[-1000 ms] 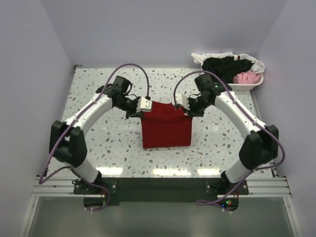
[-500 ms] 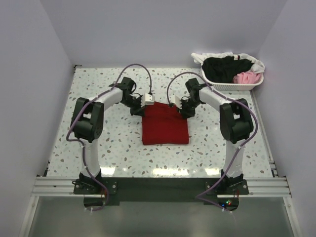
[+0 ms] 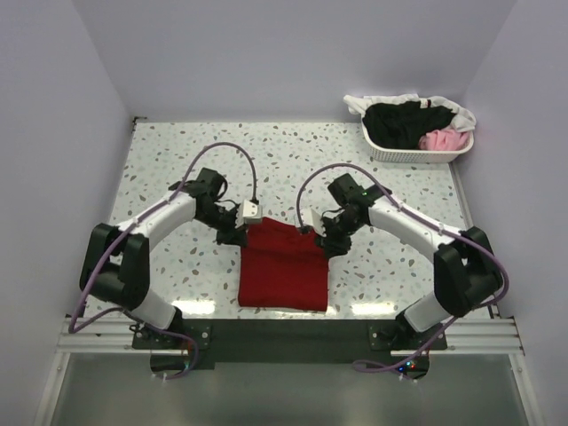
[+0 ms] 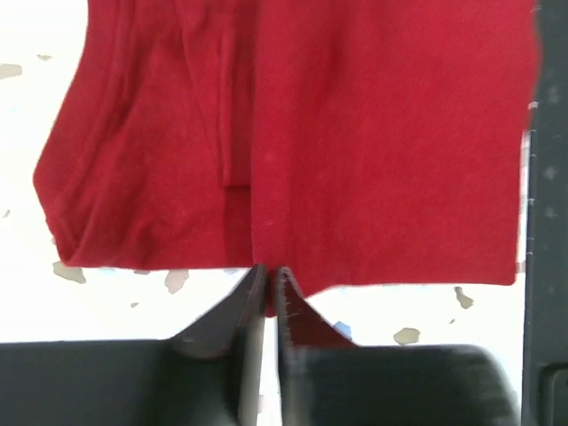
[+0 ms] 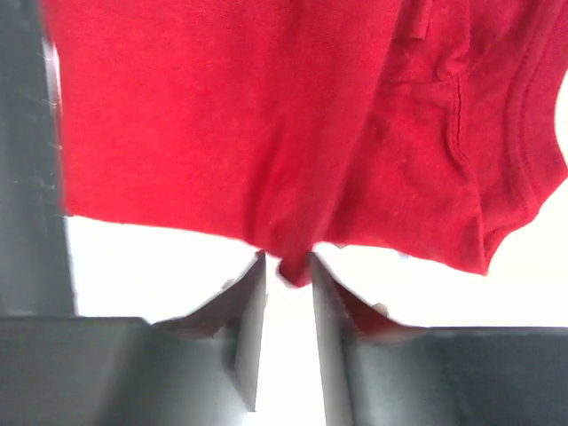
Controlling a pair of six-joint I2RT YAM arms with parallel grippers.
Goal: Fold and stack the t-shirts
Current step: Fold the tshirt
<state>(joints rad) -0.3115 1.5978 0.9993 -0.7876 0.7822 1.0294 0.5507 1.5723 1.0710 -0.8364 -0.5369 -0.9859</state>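
With the dark red t-shirt (image 3: 284, 271) lying part-folded at the near edge of the table (image 3: 177, 151), the left gripper (image 3: 244, 227) and right gripper (image 3: 321, 238) are letting go of its far corners, while a black t-shirt (image 3: 404, 122), a pink t-shirt (image 3: 444, 139) and a white t-shirt (image 3: 390, 100) are waiting heaped in the white slotted basket (image 3: 413, 156).

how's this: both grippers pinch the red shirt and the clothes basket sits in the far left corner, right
No: the top view shows the basket in the far right corner. Left gripper and right gripper are letting go of the red shirt.
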